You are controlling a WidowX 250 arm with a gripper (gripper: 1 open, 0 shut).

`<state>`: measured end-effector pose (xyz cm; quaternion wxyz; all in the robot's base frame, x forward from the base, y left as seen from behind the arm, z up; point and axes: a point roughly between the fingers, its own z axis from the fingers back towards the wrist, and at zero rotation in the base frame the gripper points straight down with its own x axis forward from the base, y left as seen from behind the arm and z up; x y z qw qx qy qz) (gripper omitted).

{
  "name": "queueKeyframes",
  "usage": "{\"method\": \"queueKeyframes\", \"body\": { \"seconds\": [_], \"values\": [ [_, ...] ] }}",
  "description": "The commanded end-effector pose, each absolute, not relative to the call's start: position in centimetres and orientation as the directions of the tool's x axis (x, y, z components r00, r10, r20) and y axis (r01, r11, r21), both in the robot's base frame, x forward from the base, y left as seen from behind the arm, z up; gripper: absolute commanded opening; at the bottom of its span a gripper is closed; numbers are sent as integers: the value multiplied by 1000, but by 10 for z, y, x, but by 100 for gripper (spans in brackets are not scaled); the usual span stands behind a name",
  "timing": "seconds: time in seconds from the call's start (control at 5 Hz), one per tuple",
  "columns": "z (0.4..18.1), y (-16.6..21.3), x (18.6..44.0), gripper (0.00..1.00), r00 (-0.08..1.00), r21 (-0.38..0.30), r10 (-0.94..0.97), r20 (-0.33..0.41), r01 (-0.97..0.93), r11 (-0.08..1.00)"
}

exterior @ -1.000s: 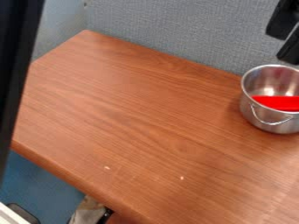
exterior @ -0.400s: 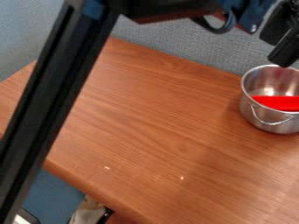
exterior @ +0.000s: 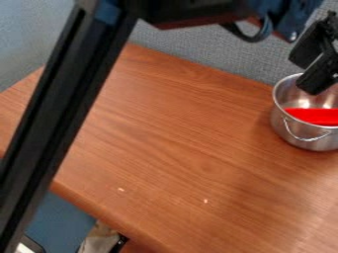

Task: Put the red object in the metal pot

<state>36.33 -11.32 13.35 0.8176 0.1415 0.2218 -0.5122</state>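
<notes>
Arm link: dark, blurred bar crossing the frame from lower left to upper middle, well left of the claw; hides part of the wooden table.
Wooden table: brown grain top, spreading left of and below the claw; bare apart from the pot at its right edge.
Blue-grey wall: textured backing behind the table, left of the claw.
Claw: black, at the upper right, tip hanging just over the pot's rear rim; spread of the jaws not readable in this view, though judged to stand wide apart; nothing seen between them.
Metal pot: shiny steel, round, directly under and slightly in front of the claw, partly cut by the right edge.
Red object: lying on the pot's floor, just below the claw tip, apart from it as far as can be told.
Long axis: roughly across the pot, left end near the pot's left wall, right end toward the frame edge.
Key relation: red object straight beneath the claw, inside the pot; single arm, so no choice of hand.
Task standing: judged done.
</notes>
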Motion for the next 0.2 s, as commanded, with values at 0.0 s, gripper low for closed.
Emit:
{"method": "queueKeyframes", "body": {
  "seconds": [0.0],
  "values": [
    [181,-89,363,100,444,106,-786,-431,890,444]
  ]
}}
